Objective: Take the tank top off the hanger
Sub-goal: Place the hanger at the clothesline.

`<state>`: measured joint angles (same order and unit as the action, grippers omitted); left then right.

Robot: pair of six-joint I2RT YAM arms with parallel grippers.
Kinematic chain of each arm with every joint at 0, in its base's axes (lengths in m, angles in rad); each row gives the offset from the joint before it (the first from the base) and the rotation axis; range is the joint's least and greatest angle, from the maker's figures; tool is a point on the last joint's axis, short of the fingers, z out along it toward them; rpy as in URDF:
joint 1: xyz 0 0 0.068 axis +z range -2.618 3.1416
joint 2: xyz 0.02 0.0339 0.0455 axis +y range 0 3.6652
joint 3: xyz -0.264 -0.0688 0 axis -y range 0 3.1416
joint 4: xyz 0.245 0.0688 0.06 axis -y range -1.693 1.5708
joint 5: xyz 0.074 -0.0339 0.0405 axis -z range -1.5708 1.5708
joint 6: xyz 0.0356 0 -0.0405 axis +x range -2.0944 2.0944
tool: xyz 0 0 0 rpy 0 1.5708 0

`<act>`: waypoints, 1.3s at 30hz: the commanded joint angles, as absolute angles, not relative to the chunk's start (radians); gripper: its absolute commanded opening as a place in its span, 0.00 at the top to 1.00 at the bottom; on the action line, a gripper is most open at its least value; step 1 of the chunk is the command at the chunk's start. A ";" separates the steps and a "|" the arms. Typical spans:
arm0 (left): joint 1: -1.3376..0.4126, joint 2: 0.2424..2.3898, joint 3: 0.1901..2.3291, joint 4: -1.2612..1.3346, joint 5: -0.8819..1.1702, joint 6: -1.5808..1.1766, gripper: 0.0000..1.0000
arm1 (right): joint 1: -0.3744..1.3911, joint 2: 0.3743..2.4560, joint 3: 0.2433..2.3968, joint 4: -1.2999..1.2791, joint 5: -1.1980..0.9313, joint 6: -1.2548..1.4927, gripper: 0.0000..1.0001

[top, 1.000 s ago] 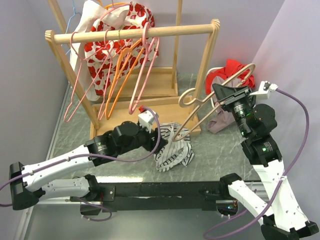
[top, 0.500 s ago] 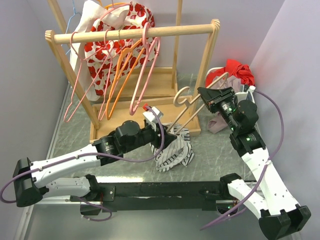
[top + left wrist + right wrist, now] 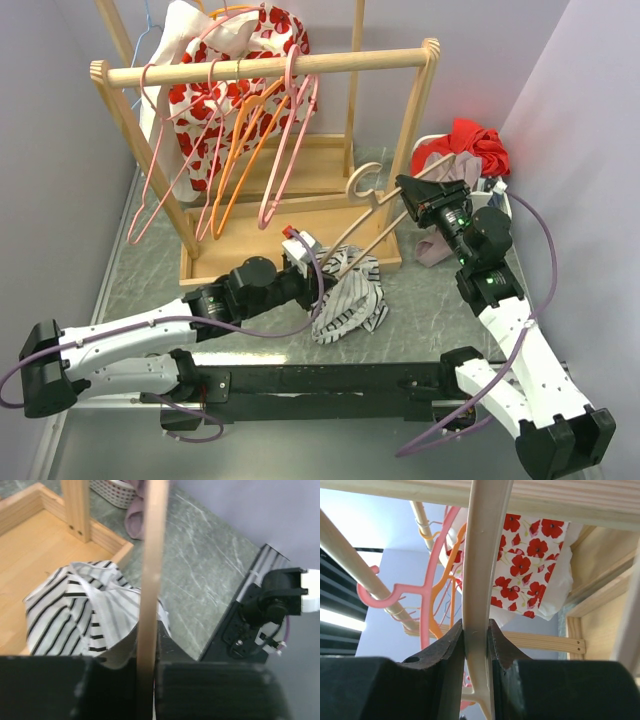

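Observation:
A beige hanger (image 3: 362,180) slants from the right down to the black-and-white striped tank top (image 3: 350,300), which lies bunched at the rack's front edge. My right gripper (image 3: 405,190) is shut on the hanger's shoulder, and its fingers (image 3: 452,645) pinch the beige bar (image 3: 485,540). My left gripper (image 3: 328,262) sits at the hanger's low end. In the left wrist view it (image 3: 148,640) is shut on the thin beige bar (image 3: 152,555), with striped cloth (image 3: 70,615) bunched below the left finger.
The wooden rack (image 3: 270,68) stands at the back with pink and orange hangers (image 3: 280,150) and a red-flowered garment (image 3: 215,90). Its base board (image 3: 300,190) lies under the hanger. Red clothes (image 3: 470,140) and a mauve cloth (image 3: 435,248) lie on the right beside a white basket (image 3: 115,487).
My left gripper has shut on the hanger's lower bar. The right arm has swung left and lower with the hanger, then held almost still.

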<state>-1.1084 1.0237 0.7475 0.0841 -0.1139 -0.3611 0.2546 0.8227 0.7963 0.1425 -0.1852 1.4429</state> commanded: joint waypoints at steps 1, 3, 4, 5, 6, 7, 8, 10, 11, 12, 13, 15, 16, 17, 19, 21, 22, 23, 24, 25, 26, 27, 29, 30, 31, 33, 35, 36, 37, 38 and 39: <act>-1.108 1.026 0.824 0.089 -0.173 -0.351 0.99 | 0.259 0.801 0.825 0.155 -0.265 1.483 1.00; -1.109 1.037 0.837 0.066 -0.170 -0.333 0.99 | 0.259 0.790 0.831 0.108 -0.250 1.438 1.00; -1.112 1.038 0.853 0.057 -0.176 -0.330 0.99 | 0.259 0.775 0.839 0.085 -0.244 1.419 1.00; -1.114 1.035 0.860 0.046 -0.179 -0.321 0.99 | 0.259 0.766 0.841 0.056 -0.236 1.398 1.00; -1.114 1.029 0.868 0.020 -0.175 -0.315 0.99 | 0.259 0.753 0.845 0.035 -0.229 1.347 0.90; -1.114 1.019 0.888 0.003 -0.169 -0.308 0.99 | 0.258 0.744 0.862 -0.030 -0.215 1.321 0.80; -1.112 1.011 0.900 -0.029 -0.158 -0.292 0.99 | 0.258 0.738 0.871 -0.066 -0.203 1.293 0.68; -1.114 0.987 0.951 -0.124 -0.132 -0.281 0.99 | 0.259 0.718 0.905 -0.167 -0.164 1.200 0.46; -1.112 0.973 0.965 -0.150 -0.117 -0.266 0.99 | 0.258 0.712 0.919 -0.207 -0.144 1.139 0.39; -1.114 0.959 0.994 -0.217 -0.107 -0.259 0.99 | 0.256 0.695 0.931 -0.245 -0.094 1.112 0.29; -1.112 0.934 1.008 -0.251 -0.095 -0.261 0.99 | 0.258 0.686 0.955 -0.308 -0.066 1.088 0.25; -1.112 0.908 1.044 -0.316 -0.092 -0.258 0.99 | 0.259 0.651 0.979 -0.360 -0.005 1.034 0.19; -1.112 0.882 1.054 -0.372 -0.078 -0.259 0.99 | 0.258 0.638 0.995 -0.385 0.052 1.017 0.18; -1.112 0.870 1.063 -0.405 -0.068 -0.262 0.99 | 0.258 0.628 1.003 -0.394 0.076 0.993 0.18; -1.112 0.829 1.092 -0.489 -0.045 -0.273 0.99 | 0.256 0.600 1.028 -0.422 0.156 0.976 0.15; -1.112 0.805 1.104 -0.538 -0.012 -0.294 0.99 | 0.256 0.581 1.045 -0.431 0.202 0.953 0.11; -1.112 0.781 1.104 -0.586 -0.009 -0.316 0.99 | 0.256 0.578 1.049 -0.442 0.239 0.950 0.10; -1.114 0.769 1.100 -0.604 -0.009 -0.328 0.99 | 0.256 0.575 1.052 -0.445 0.253 0.940 0.10; -1.114 0.738 1.092 -0.626 -0.009 -0.340 0.99 | 0.258 0.571 1.058 -0.446 0.264 0.937 0.10; -1.114 0.720 1.083 -0.635 -0.011 -0.353 0.99 | 0.256 0.569 1.060 -0.449 0.271 0.936 0.10; -1.112 0.697 1.074 -0.652 -0.049 -0.377 0.99 | 0.256 0.568 1.060 -0.448 0.278 0.934 0.10; -1.114 0.678 1.063 -0.660 -0.073 -0.397 0.99 | 0.258 0.565 1.055 -0.449 0.279 0.937 0.10; -1.112 0.614 1.055 -0.676 -0.132 -0.431 0.99 | 0.256 0.563 1.051 -0.451 0.272 0.949 0.10; -1.112 0.597 1.063 -0.689 -0.217 -0.446 0.99 | 0.256 0.563 1.046 -0.451 0.265 0.953 0.10; -1.112 0.580 1.071 -0.701 -0.247 -0.454 0.99 | 0.256 0.563 1.043 -0.453 0.261 0.957 0.10; -1.114 0.593 1.106 -0.728 -0.344 -0.463 0.99 | 0.256 0.566 1.037 -0.454 0.252 0.965 0.10; -1.112 0.632 1.138 -0.741 -0.389 -0.457 0.99 | 0.255 0.568 1.032 -0.454 0.252 0.968 0.10; -1.112 0.687 1.176 -0.750 -0.405 -0.453 0.99 | 0.256 0.572 1.031 -0.453 0.249 0.968 0.10; -1.114 0.719 1.196 -0.756 -0.423 -0.446 0.99 | 0.256 0.574 1.034 -0.453 0.247 0.968 0.10; -1.112 0.753 1.219 -0.765 -0.425 -0.440 0.99 | 0.256 0.578 1.037 -0.454 0.247 0.965 0.10; -1.112 0.809 1.256 -0.758 -0.419 -0.434 0.99 | 0.256 0.580 1.038 -0.454 0.248 0.963 0.10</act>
